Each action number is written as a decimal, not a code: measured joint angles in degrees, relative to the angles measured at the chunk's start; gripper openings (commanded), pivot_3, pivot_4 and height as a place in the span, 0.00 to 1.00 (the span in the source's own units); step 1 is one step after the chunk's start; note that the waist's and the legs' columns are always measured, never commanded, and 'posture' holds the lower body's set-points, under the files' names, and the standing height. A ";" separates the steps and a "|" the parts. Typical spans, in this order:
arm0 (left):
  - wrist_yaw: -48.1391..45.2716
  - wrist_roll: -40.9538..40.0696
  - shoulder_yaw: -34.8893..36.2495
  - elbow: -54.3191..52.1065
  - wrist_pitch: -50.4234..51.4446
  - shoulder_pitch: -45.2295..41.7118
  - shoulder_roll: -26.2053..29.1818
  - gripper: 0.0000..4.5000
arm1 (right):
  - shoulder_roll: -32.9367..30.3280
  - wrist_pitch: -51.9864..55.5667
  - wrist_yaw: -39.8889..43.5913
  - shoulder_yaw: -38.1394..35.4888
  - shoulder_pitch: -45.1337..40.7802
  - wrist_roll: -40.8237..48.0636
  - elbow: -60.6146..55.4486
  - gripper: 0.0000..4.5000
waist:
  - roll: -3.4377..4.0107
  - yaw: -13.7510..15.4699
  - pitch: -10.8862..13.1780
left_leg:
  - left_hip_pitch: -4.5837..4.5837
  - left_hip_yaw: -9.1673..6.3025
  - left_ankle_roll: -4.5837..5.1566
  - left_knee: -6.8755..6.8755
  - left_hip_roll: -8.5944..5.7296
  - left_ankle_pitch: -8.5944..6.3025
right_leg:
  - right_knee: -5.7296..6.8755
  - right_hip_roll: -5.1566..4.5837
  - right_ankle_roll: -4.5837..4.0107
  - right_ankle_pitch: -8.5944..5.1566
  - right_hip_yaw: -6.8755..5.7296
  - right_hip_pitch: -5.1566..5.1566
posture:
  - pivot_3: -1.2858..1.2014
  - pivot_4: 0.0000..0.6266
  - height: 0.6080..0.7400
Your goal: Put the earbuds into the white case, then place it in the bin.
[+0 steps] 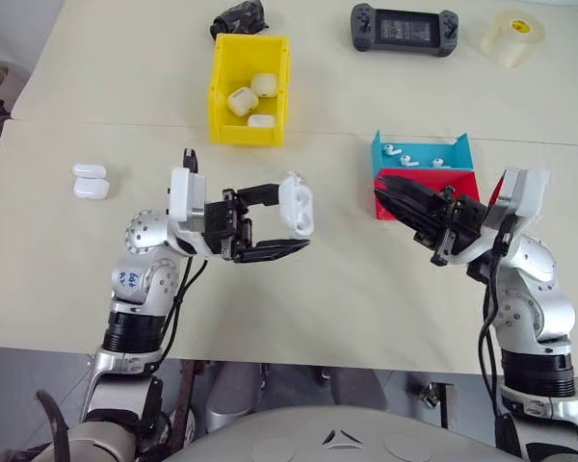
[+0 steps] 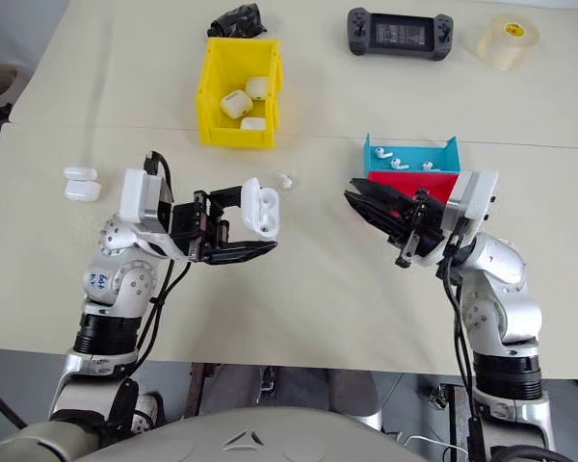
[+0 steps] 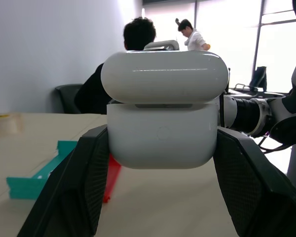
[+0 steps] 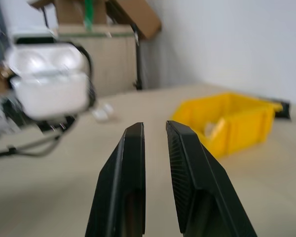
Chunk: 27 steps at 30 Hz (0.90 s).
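Observation:
My left gripper (image 1: 294,218) is shut on the white case (image 1: 298,207) and holds it above the middle of the table, lid flipped open. It looks empty inside. My right gripper (image 1: 380,192) hovers to its right, in front of the red tray (image 1: 462,183), its fingers (image 4: 130,148) a narrow gap apart with nothing between them. Several earbuds (image 1: 397,151) lie in the blue tray (image 1: 422,142). One earbud (image 2: 283,179) lies loose on the table behind the held case. The yellow bin (image 1: 219,96) stands at the back left with three cases inside.
One more white case lies at the far left of the table. A game controller (image 1: 405,29), a tape roll (image 1: 513,37) and a black object (image 1: 239,19) sit along the far edge. Two people (image 3: 138,39) are beyond the table.

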 measured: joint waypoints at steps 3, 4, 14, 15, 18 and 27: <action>-0.13 0.00 -0.18 -2.04 -0.09 1.80 0.54 0.62 | -5.25 -1.33 3.73 0.71 -3.73 -5.19 5.83 0.52 | 0.00 -0.01 0.00 | 0.00 0.02 0.02 -0.02 0.00 -0.01 | -0.03 0.00 0.00 0.00 0.01 0.00 | 0.52 0.24 1.00; -0.13 -0.01 -0.21 -2.63 -0.18 2.36 0.61 0.62 | -6.93 -1.53 5.12 1.11 -5.45 -6.76 7.53 0.59 | 0.00 0.00 0.00 | 0.00 0.02 0.02 -0.01 0.01 -0.01 | -0.03 0.01 0.00 0.00 0.00 0.00 | 0.52 0.24 1.00; -0.79 0.32 -1.50 -5.62 -3.33 7.07 0.39 0.62 | -17.64 0.21 17.88 16.72 -25.29 -25.21 20.27 0.96 | 0.04 -0.13 0.03 | 0.00 0.11 0.01 -0.01 0.08 0.00 | -0.09 0.02 0.00 0.00 0.02 -0.03 | 0.52 0.24 1.00; -0.79 0.38 -1.79 -5.62 -3.72 7.18 0.25 0.62 | -17.94 0.15 18.83 17.75 -26.87 -26.67 21.33 0.96 | 0.04 -0.07 0.03 | 0.00 0.09 0.01 -0.02 0.08 0.00 | -0.10 0.03 0.00 0.00 0.00 -0.02 | 0.52 0.24 1.00; -0.76 0.62 -2.24 -5.61 -4.82 7.53 -0.10 0.62 | -17.98 -0.67 20.94 20.25 -29.51 -29.65 24.07 0.96 | 0.03 0.19 0.03 | -0.02 0.06 0.03 -0.02 0.05 -0.02 | -0.12 -0.01 0.00 0.00 -0.02 -0.01 | 0.52 0.24 1.00; -0.45 1.11 -4.15 -5.62 -6.46 8.43 -2.15 0.62 | -19.12 -5.47 25.52 23.63 -33.86 -36.88 30.29 0.96 | 0.03 0.02 0.04 | -0.03 0.08 0.10 -0.02 0.00 -0.07 | -0.15 -0.05 0.00 0.00 -0.03 -0.03 | 0.52 0.24 1.00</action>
